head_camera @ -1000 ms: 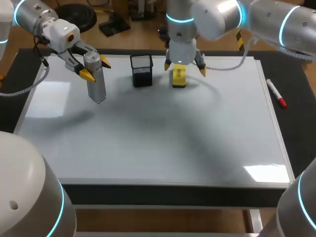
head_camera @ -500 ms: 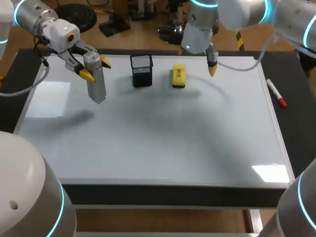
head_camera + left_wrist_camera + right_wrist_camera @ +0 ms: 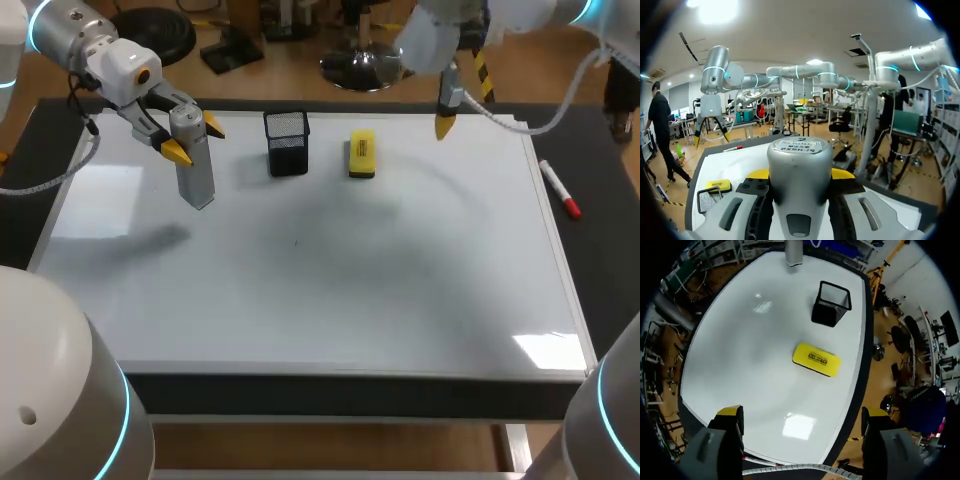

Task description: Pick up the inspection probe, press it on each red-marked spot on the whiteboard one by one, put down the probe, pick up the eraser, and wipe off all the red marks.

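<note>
Over the whiteboard's (image 3: 300,290) left side, your left claw (image 3: 195,140) pinched the probe (image 3: 197,172). Your right claw (image 3: 802,415) hung spread over the board's far right part, and the eraser (image 3: 361,153) lay beside the mesh cup (image 3: 287,142). No red marks showed. Parking the probe likely wanted a slow, straight descent, with most room nearer you, away from the marker (image 3: 559,188).
</note>
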You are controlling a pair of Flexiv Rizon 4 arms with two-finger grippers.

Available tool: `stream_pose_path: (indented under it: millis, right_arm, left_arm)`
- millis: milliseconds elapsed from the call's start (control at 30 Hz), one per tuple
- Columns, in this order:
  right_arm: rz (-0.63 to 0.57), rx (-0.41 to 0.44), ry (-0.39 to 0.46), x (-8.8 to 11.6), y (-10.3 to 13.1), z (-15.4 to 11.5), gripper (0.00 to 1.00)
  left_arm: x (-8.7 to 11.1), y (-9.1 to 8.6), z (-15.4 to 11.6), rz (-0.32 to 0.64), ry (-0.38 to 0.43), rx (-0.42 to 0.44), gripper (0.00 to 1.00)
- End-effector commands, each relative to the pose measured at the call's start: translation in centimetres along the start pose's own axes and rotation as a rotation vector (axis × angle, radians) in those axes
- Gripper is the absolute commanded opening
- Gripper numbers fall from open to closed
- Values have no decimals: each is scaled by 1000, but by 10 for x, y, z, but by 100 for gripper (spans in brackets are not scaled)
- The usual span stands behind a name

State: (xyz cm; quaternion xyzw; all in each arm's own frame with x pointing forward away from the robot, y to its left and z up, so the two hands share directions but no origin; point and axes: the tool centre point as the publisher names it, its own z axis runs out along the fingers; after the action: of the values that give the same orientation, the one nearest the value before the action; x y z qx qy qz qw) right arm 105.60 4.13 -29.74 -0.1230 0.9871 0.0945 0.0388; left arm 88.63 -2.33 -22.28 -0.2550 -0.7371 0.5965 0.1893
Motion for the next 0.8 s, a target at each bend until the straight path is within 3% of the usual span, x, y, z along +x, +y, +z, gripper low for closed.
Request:
stream_pose_path:
  millis: [33, 400, 800]
  right_arm:
    - [60, -12, 53, -7, -1, -20, 100]
    - [131, -94, 29, -21, 14, -52, 100]
    - [148, -161, -31, -25, 20, -65, 100]
  left_arm:
    - [0, 0, -2, 1, 5, 0, 0]
    - [0, 0, -2, 1, 5, 0, 0]
    - [0, 0, -2, 1, 5, 0, 0]
